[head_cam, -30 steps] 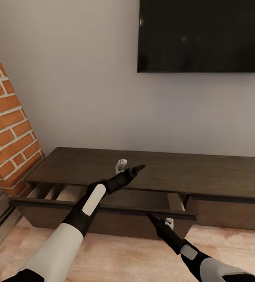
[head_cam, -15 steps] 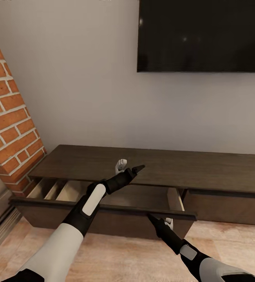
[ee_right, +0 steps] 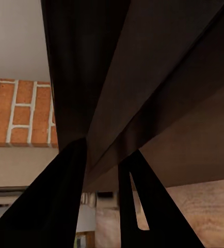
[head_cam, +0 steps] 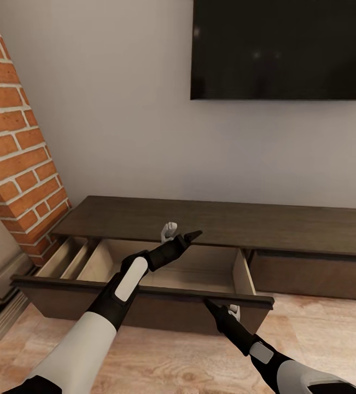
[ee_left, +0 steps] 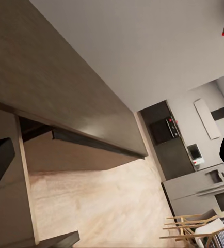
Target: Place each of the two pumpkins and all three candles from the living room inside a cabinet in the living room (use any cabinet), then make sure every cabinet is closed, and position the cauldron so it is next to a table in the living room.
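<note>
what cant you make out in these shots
- Head view: the left arm hides part of the open drawer's floor.
- Head view: the cabinet's right end is cut off by the frame edge.
- Right wrist view: whether the right gripper actually grips the drawer front.

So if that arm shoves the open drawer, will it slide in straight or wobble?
Probably straight: the drawer looks like one stiff wooden box, pulled squarely out of the cabinet. It is likely light, since the part in view holds nothing. The right gripper sits toward one end of its front, so it might skew slightly.
</note>
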{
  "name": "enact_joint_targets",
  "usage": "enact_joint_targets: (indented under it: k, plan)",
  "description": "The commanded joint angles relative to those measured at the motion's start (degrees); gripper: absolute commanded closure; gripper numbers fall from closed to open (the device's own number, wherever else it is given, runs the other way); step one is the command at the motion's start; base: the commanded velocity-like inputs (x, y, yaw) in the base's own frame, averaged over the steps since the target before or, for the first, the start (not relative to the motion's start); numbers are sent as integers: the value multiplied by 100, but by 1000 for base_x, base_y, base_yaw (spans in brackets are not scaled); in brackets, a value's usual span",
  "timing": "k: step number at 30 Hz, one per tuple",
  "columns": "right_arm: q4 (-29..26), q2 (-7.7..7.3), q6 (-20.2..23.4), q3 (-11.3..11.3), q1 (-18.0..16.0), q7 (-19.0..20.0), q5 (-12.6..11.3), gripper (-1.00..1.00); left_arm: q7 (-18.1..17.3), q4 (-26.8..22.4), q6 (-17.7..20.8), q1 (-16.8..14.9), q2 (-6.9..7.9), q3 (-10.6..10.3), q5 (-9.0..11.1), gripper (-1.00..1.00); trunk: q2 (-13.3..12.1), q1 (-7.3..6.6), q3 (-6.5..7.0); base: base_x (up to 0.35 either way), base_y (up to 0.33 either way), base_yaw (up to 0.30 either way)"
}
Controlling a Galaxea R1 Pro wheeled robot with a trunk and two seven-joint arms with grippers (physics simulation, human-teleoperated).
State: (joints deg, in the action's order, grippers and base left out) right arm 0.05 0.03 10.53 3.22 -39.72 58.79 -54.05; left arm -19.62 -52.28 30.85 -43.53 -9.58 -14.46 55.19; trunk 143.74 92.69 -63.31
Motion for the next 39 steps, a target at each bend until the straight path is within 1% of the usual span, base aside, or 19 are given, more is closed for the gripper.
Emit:
enact_joint_targets:
  k: [1, 19, 28, 35, 36, 39]
  plan:
    - [3, -100, 63, -155, -1, 36, -114, 100, 2, -1, 35, -4, 0, 4, 32, -100, 2, -1, -6, -21, 0, 0]
    - [4, -100, 63, -155, -1, 35, -105, 100, 2, -1, 30, 1, 0, 4, 34, -100, 2, -1, -6, -5, 0, 0]
    - [4, -100, 63, -155, -1, 36, -105, 100, 2, -1, 35, 0, 0, 4, 31, -100, 2, -1, -6, -252, 0, 0]
    - [10, -100, 63, -155, -1, 36, -105, 100, 2, -1, 35, -3, 0, 4, 31, -100, 2, -1, -6, -50, 0, 0]
    - [10, -100, 63, -155, -1, 36, -105, -100, 2, -1, 35, -4, 0, 4, 32, -100, 2, -1, -6, -8, 0, 0]
    - [10, -100, 63, -155, -1, 32, -105, -100, 2, -1, 32, -1, 0, 4, 31, -100, 2, -1, -6, -2, 0, 0]
